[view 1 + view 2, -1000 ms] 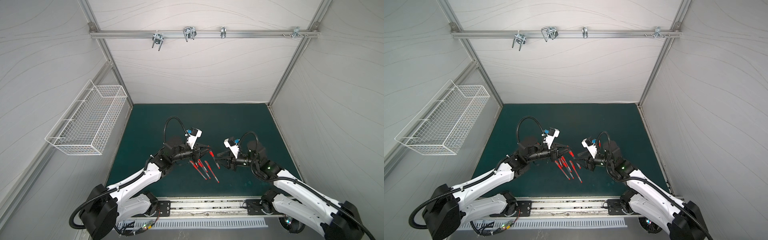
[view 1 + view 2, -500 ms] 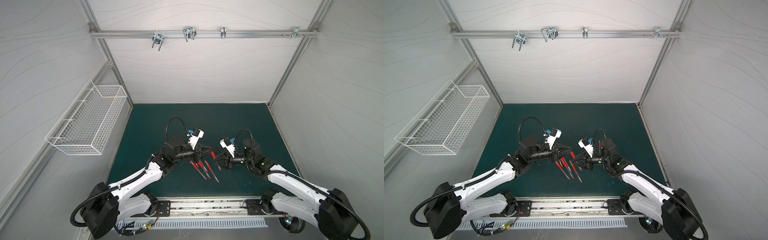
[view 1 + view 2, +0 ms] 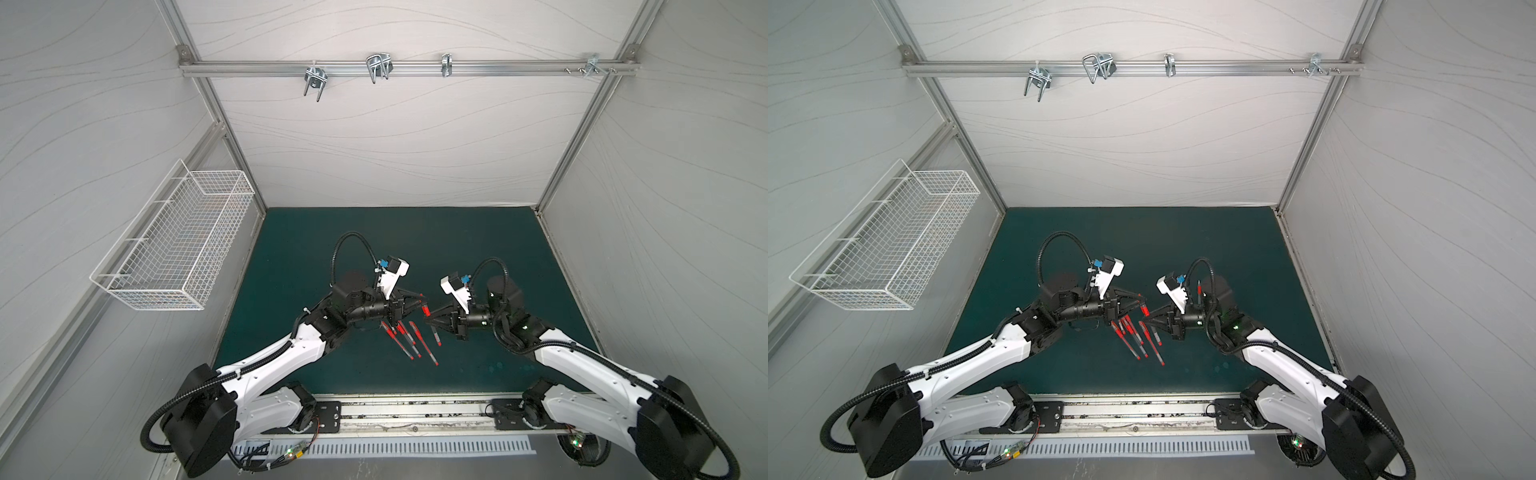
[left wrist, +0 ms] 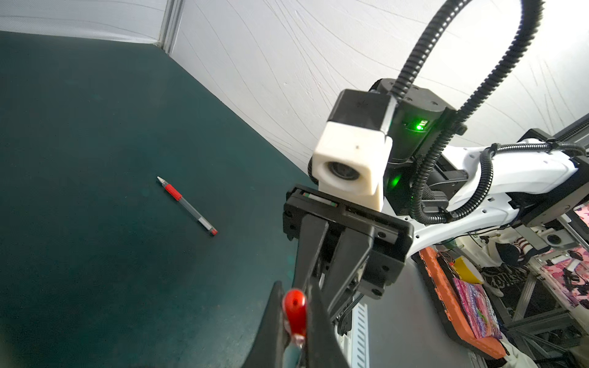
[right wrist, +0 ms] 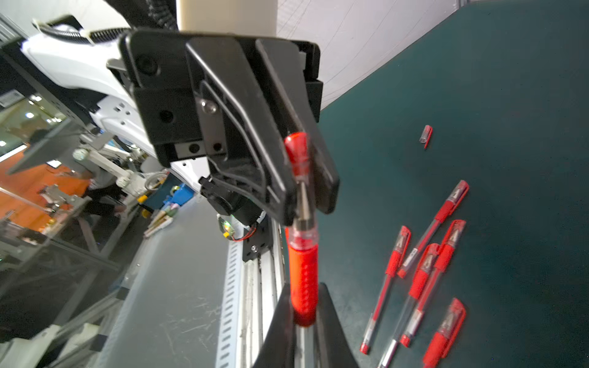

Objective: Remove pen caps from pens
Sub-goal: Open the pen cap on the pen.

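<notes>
Both hands grip 1 pen above the green surface (image 3: 457, 249). The left hand (image 5: 302, 178) is closed on its cap end. The right hand (image 5: 304, 313) is closed on its red grip end. 5 capped pens (image 5: 424, 270) lie on the surface near the hands. 1 loose cap (image 5: 426, 135) lies apart – and 1 uncapped pen (image 4: 186, 205) lies alone.
</notes>
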`<control>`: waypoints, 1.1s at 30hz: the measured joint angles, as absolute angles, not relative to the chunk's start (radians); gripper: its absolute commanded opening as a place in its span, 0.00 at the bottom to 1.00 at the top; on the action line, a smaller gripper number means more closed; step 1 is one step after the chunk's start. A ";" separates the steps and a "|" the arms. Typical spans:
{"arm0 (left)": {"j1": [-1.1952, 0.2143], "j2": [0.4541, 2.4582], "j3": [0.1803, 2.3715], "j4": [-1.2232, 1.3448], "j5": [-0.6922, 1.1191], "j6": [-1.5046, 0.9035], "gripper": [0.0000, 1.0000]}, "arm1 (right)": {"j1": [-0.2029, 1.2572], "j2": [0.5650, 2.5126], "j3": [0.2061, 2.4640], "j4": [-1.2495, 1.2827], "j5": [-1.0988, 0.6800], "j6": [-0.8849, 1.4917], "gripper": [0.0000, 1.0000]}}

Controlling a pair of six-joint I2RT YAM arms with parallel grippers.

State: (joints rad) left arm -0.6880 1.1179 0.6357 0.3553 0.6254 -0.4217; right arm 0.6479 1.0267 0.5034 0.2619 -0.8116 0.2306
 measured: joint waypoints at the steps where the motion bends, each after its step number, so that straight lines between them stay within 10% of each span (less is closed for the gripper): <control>1: -0.688 1.117 0.637 0.350 0.617 -0.422 0.00 | 0.652 1.027 0.503 0.262 -0.803 0.226 0.00; 15: -0.708 1.036 0.635 0.199 0.418 -0.439 0.00 | 1.073 0.948 0.491 0.208 0.088 0.112 0.00; 33: -0.687 0.986 0.591 0.237 0.465 -0.477 0.00 | 0.757 1.025 0.438 0.409 -0.602 0.234 0.00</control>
